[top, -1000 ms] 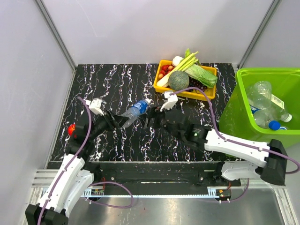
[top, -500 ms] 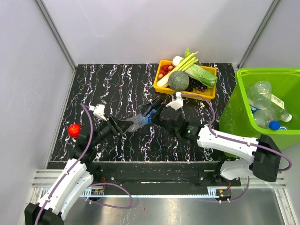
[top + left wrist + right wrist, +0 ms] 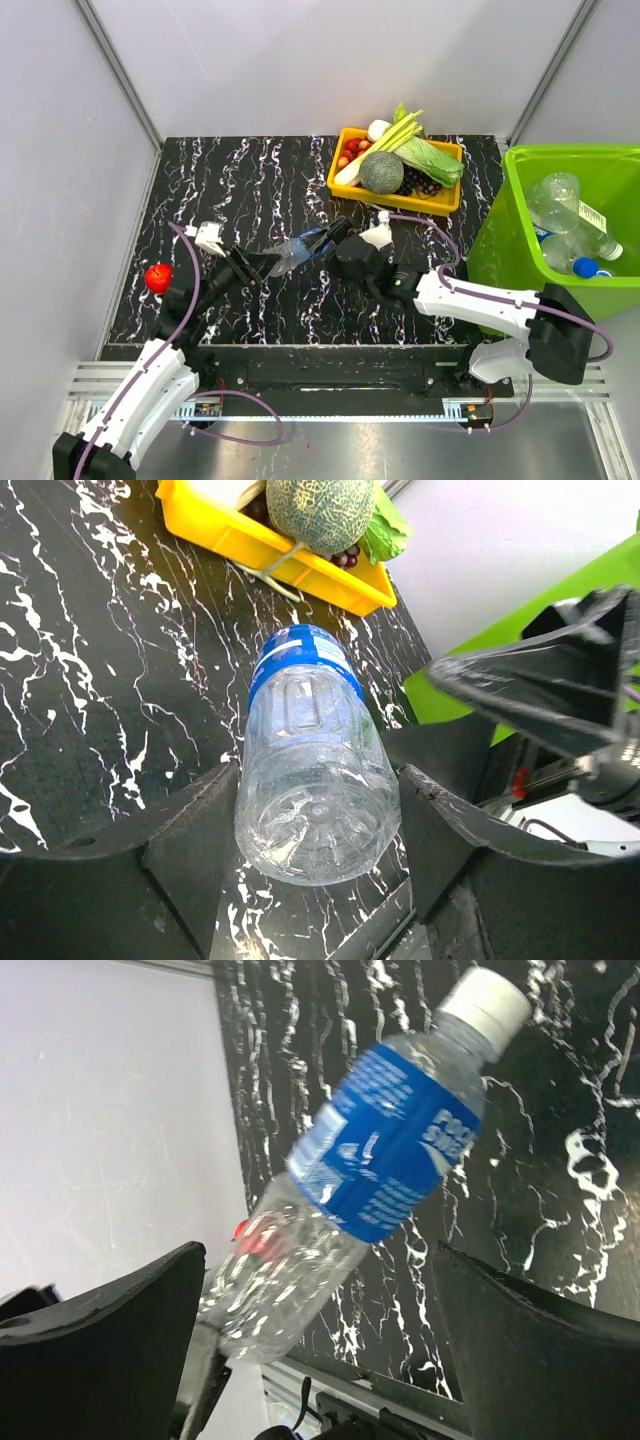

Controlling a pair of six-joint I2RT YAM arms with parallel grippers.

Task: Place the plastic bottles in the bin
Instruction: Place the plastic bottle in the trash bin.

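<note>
Closed on the base of a clear blue-labelled bottle [image 3: 315, 770]: the left jaws, holding it tilted above the black marbled table [image 3: 250, 180], cap end pointing away. Spread wide on either side of that bottle's label, not gripping: the right jaws. Farther back, a yellow tray [image 3: 334, 178] heaped with vegetables. At the far right, the green bin [image 3: 570, 151], several clear bottles [image 3: 565, 205] lying inside.

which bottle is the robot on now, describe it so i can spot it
On the black marbled table, look to the middle, where the arms meet. The bottle there is clamped at its base by the left gripper. It is clear with a blue label and white cap, the only one seen outside the green bin.
</note>
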